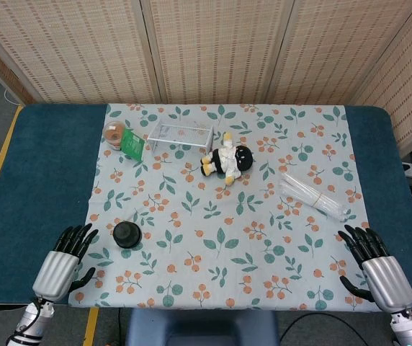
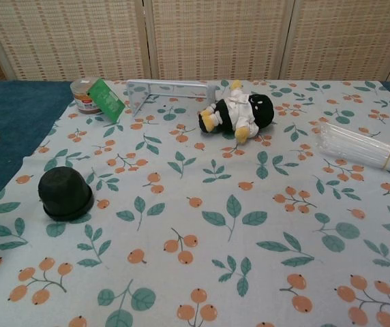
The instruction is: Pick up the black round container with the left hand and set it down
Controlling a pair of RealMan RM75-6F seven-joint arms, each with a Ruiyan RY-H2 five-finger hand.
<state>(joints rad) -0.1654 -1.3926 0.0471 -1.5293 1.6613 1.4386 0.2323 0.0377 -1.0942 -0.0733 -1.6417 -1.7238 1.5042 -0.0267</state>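
The black round container (image 1: 127, 234) (image 2: 64, 193) stands upright on the leaf-patterned cloth, at the near left. My left hand (image 1: 65, 261) hovers a little to its left at the table's near-left corner, fingers spread, holding nothing and not touching the container. At the near-right corner my right hand (image 1: 375, 268) hovers with fingers spread, also holding nothing. Only a fingertip of my left hand shows in the chest view.
A plush toy (image 1: 227, 160) (image 2: 239, 112) lies mid-table. A clear plastic box (image 1: 181, 134) (image 2: 171, 92), a green packet (image 1: 132, 146) (image 2: 106, 99) and a small jar (image 1: 114, 133) (image 2: 82, 95) sit at the back left. A bundle of clear tubes (image 1: 314, 194) (image 2: 369, 150) lies right.
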